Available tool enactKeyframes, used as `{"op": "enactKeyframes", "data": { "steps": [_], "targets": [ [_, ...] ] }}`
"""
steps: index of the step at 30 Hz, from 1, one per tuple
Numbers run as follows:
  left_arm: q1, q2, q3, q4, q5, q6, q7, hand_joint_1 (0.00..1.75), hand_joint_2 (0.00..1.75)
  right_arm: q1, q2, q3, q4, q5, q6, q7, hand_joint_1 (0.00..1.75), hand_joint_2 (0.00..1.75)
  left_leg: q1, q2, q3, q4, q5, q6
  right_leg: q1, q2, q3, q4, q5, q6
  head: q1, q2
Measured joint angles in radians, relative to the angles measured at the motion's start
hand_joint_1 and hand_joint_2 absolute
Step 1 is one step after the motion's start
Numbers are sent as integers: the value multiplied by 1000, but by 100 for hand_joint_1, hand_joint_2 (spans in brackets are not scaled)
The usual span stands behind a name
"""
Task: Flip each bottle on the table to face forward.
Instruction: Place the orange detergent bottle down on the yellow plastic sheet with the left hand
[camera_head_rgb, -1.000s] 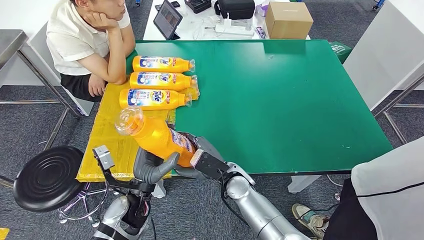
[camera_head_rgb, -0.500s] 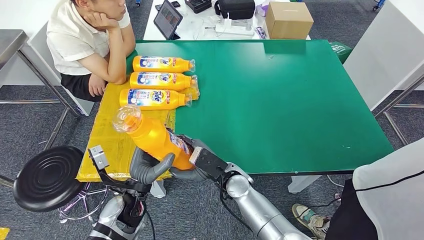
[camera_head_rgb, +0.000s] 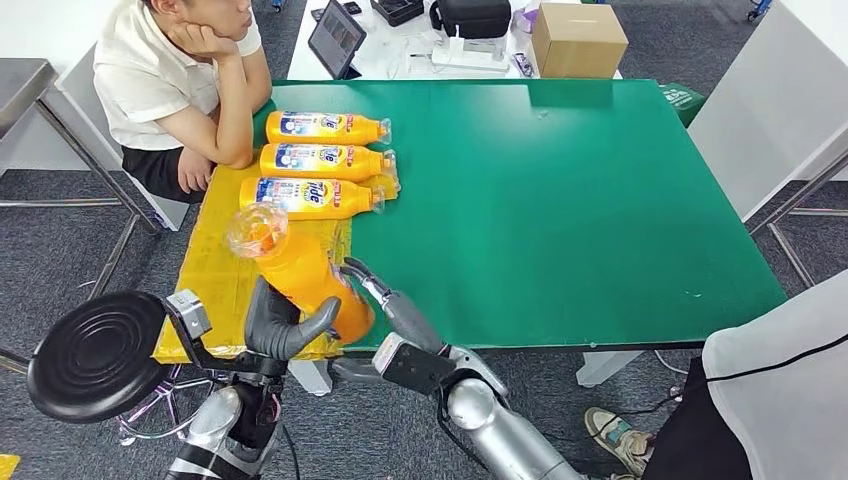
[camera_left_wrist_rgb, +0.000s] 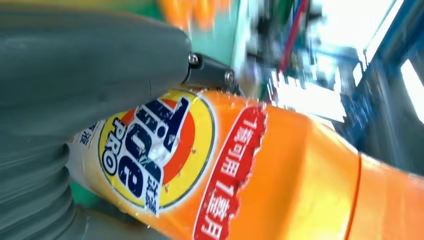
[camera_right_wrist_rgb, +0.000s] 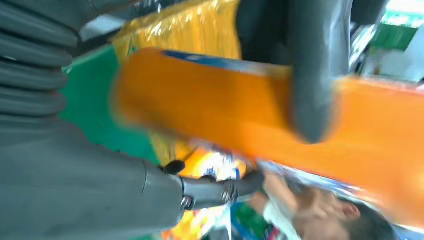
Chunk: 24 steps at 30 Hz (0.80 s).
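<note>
One glossy orange detergent bottle (camera_head_rgb: 300, 270), gripped by the left hand (camera_head_rgb: 280, 322), tilts clear cap up-left; the right hand (camera_head_rgb: 385, 305) beside it lies spread, empty.

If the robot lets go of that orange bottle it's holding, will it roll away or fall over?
It would drop first, then probably roll. The orange bottle is round, and the left hand holds it tilted above the yellow sheet. Set on its side, it might rest like the three bottles already lying there. Its smooth, shiny plastic looks slippery too.

A lab or office: grey carpet floor (camera_head_rgb: 60, 250), green worktable (camera_head_rgb: 560, 190), tablet (camera_head_rgb: 335, 38).
</note>
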Motion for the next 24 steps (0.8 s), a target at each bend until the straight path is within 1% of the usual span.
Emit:
{"op": "enactKeyframes", "data": {
  "steps": [4, 6, 7, 12, 14, 17, 20, 22, 24],
  "targets": [
    [-3, 8, 53, 0, -204, 177, -1, 175, 175, 59, -16, 0, -62, 98, -129, 17, 0, 0, 0, 0, 0, 0, 0, 0, 0, 0, 0, 0, 0, 0, 0, 0],
    [-9, 11, 81, 3, -270, 250, 0, 175, 175, 79, -24, 0, -76, 132, -168, 24, 0, 0, 0, 0, 0, 0, 0, 0, 0, 0, 0, 0, 0, 0, 0, 0],
    [-13, 13, 93, 5, -287, 269, 0, 175, 175, 87, -28, 0, -82, 142, -178, 26, 0, 0, 0, 0, 0, 0, 0, 0, 0, 0, 0, 0, 0, 0, 0, 0],
    [-24, 17, 124, 11, -306, 286, 0, 175, 175, 104, -37, 0, -97, 152, -185, 29, 0, 0, 0, 0, 0, 0, 0, 0, 0, 0, 0, 0, 0, 0, 0, 0],
    [-26, 18, 130, 13, -335, 319, 0, 175, 175, 106, -38, 0, -99, 158, -192, 31, 0, 0, 0, 0, 0, 0, 0, 0, 0, 0, 0, 0, 0, 0, 0, 0],
    [-35, 18, 142, 24, -442, 434, 0, 175, 175, 107, -39, 0, -100, 178, -207, 38, 0, 0, 0, 0, 0, 0, 0, 0, 0, 0, 0, 0, 0, 0, 0, 0],
    [-63, 18, 162, 61, -565, 536, 1, 175, 175, 107, -37, 0, -99, 189, -211, 39, 0, 0, 0, 0, 0, 0, 0, 0, 0, 0, 0, 0, 0, 0, 0, 0],
    [-94, 18, 172, 108, -675, 606, 14, 175, 175, 104, -33, 0, -97, 188, -207, 39, 0, 0, 0, 0, 0, 0, 1, 0, 0, 0, 0, 0, 0, 0, 0, 0],
    [-138, 18, 178, 180, -818, 673, 51, 175, 175, 96, -26, 2, -92, 182, -194, 37, 0, 0, 0, 0, 0, 0, 1, 0, 0, 0, 0, 0, 0, 0, 0, 0]
  ]
}}
